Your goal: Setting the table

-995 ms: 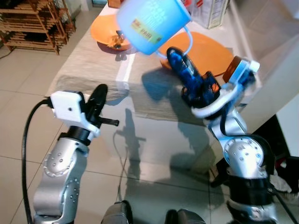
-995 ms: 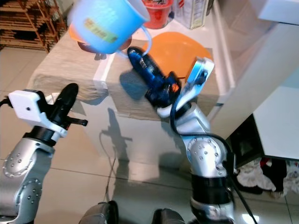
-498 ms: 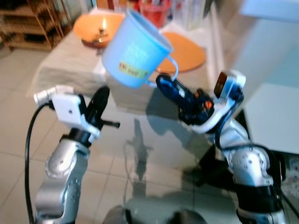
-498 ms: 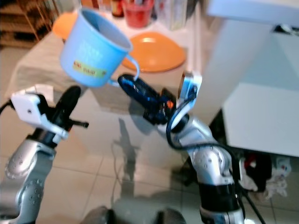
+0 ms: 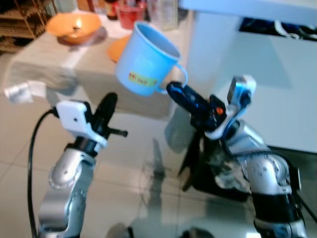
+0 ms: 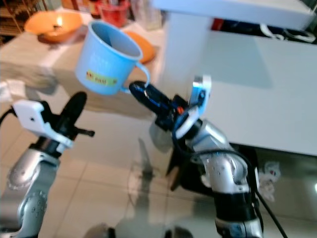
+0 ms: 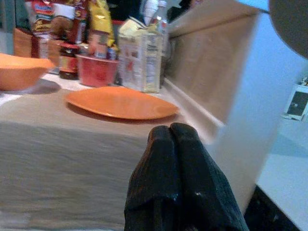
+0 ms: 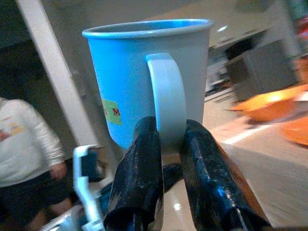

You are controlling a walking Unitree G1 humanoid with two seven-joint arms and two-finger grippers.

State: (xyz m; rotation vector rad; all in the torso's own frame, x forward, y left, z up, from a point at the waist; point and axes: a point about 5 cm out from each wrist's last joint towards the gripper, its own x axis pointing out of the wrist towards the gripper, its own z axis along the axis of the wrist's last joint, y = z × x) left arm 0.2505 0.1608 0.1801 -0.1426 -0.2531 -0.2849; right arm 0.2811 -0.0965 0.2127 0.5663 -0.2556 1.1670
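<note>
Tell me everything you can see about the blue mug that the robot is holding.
The blue mug looks like light blue plastic, with a slightly tapered wall, a thin rim and one loop handle. A small yellow-green label with red print sits on its side. It seems empty. The right gripper pinches the lower handle between closed jaws, holding the mug in the air, tilted, above the floor in front of the cloth-covered table. Nothing else touches it.

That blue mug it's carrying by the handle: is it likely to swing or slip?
The mug looks like thin plastic, so probably light and stiff. The right gripper pinches only the handle, and the mug hangs tilted, so it may pivot. The smooth handle could slip.
</note>
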